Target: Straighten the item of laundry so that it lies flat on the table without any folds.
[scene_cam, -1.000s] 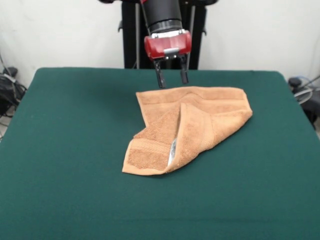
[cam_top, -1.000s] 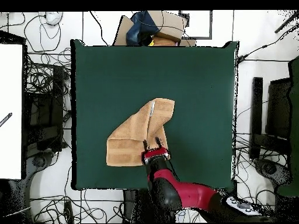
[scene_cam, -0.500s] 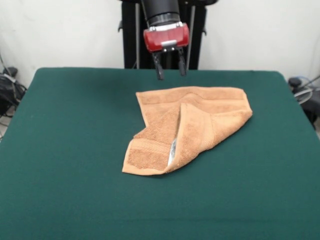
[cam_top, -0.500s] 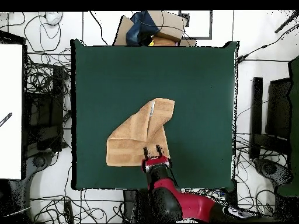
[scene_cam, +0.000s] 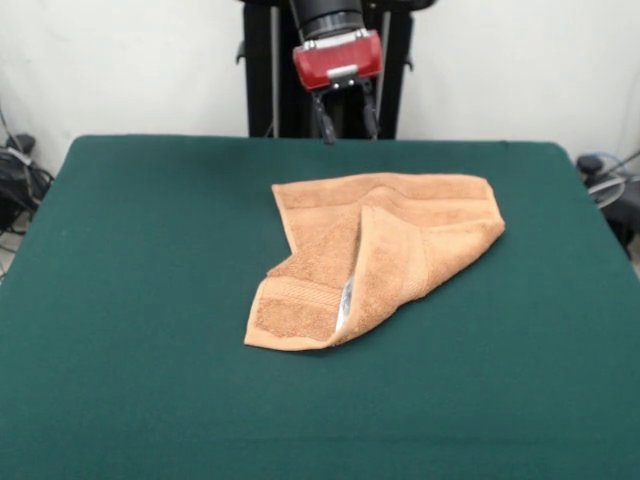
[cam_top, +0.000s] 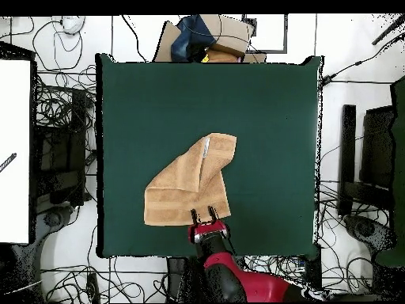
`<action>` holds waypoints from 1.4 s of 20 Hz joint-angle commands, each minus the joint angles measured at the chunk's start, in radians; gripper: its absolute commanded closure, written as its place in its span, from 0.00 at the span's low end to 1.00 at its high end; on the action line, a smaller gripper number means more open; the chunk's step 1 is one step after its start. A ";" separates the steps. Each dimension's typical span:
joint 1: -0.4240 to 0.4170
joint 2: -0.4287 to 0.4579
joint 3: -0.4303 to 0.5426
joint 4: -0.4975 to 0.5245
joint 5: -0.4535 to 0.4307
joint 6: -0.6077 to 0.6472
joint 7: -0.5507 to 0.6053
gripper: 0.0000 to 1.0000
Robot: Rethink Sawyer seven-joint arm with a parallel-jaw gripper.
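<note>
The item of laundry (scene_cam: 385,250) is a light orange-tan towel near the middle of the green table (scene_cam: 140,300). It is folded over itself, with one flap laid diagonally across it and a white label showing in the fold. In the overhead view the towel (cam_top: 190,186) reaches from its label end down to a wide border band. My gripper (scene_cam: 347,120) hangs open and empty in the air above the table's far edge, behind the towel and apart from it. From overhead the gripper (cam_top: 201,214) shows at the towel's lower edge.
Cables, stands and equipment lie on the floor around the table. A cardboard box with a blue object (cam_top: 207,36) sits beyond the table's top edge in the overhead view. A white board (cam_top: 14,150) stands at the left.
The gripper has risen and drawn back from the towel's far edge toward the robot's base, still open. The towel has not moved.
</note>
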 commanded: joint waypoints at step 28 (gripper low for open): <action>0.101 0.060 0.094 -0.284 0.048 0.088 0.237 0.00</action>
